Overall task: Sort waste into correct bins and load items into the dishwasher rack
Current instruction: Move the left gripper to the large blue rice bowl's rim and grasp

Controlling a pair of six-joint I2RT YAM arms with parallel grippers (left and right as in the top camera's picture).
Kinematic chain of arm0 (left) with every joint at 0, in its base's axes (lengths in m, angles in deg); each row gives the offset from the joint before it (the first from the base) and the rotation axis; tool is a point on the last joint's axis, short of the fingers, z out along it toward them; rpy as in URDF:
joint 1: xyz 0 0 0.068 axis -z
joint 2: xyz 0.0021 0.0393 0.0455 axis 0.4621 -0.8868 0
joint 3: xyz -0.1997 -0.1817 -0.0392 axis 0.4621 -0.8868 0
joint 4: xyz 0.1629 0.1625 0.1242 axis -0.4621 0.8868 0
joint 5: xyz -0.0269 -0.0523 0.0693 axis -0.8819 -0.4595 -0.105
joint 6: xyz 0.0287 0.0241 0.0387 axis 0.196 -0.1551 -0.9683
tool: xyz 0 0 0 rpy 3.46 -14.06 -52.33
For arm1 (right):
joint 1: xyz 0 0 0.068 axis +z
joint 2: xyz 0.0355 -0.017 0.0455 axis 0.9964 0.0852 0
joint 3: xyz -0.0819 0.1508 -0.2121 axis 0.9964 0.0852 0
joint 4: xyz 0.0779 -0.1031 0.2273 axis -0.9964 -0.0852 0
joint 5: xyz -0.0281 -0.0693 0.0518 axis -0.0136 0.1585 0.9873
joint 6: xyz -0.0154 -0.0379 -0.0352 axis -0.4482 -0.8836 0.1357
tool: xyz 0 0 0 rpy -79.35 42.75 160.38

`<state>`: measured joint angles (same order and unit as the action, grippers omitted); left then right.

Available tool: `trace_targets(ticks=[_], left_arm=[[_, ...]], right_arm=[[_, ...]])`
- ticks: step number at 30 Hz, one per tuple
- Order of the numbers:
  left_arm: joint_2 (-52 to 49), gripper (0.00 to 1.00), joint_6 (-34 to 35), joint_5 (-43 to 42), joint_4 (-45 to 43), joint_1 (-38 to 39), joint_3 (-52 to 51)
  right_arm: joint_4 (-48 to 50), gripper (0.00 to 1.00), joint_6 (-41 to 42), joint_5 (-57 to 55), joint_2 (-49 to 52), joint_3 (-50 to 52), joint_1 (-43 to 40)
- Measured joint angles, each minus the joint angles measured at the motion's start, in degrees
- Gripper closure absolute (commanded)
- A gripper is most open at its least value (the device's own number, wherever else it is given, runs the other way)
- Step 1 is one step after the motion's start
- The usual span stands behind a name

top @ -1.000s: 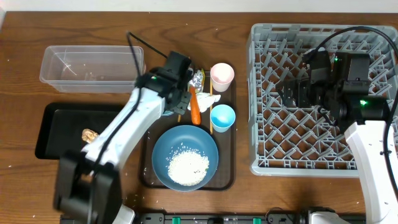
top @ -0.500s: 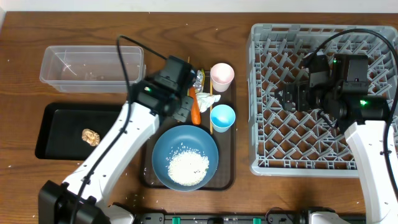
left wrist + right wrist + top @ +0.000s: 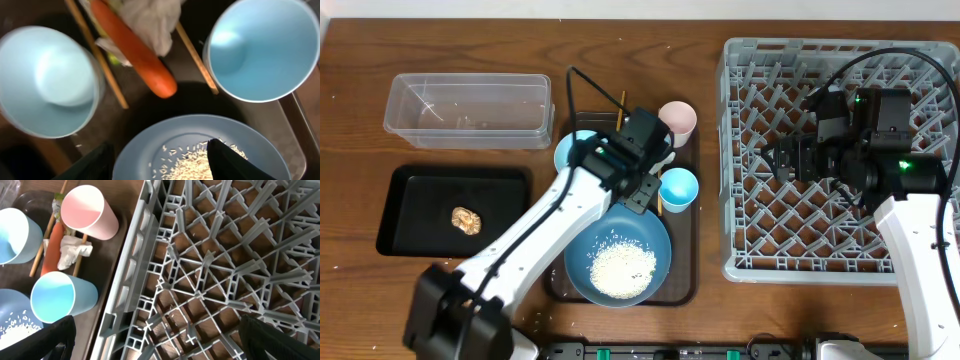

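Observation:
My left gripper [image 3: 645,188] hangs open over the serving tray, above the far rim of the large blue bowl [image 3: 618,252] that holds white rice [image 3: 620,266]. In the left wrist view its fingers [image 3: 230,161] straddle the bowl [image 3: 200,145] with nothing between them. Just beyond lie the orange carrot [image 3: 134,49], the white tissue [image 3: 150,20] and two chopsticks [image 3: 96,57], between the small light-blue bowl [image 3: 47,80] and the light-blue cup [image 3: 262,45]. The pink cup [image 3: 677,121] stands behind. My right gripper [image 3: 788,158] is open above the grey dishwasher rack [image 3: 840,250]. The wrappers are hidden.
A clear plastic tub [image 3: 468,108] stands at the back left. In front of it the black tray [image 3: 420,190] holds a brownish scrap [image 3: 466,219]. The dishes stand on a dark brown serving tray [image 3: 686,290] between the bins and the rack.
My left arm has swung right, from over the small bowl to over the carrot and the big bowl's rim, uncovering the small bowl. Its jaws have widened. The right arm has barely moved.

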<state>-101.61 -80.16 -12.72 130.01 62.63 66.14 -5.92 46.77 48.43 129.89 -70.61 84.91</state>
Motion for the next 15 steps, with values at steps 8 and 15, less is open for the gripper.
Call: trace_targets(ticks=[8,15], left_arm=[[-3.56,0.40,-0.02,-3.19,1.44,3.54,-0.35],[-3.56,0.34,1.27,-5.49,6.73,8.13,-0.37]], right_arm=[[0.63,0.03,0.00,0.00,0.00,0.00,0.00],[0.72,0.03,0.00,0.00,0.00,0.00,0.00]])
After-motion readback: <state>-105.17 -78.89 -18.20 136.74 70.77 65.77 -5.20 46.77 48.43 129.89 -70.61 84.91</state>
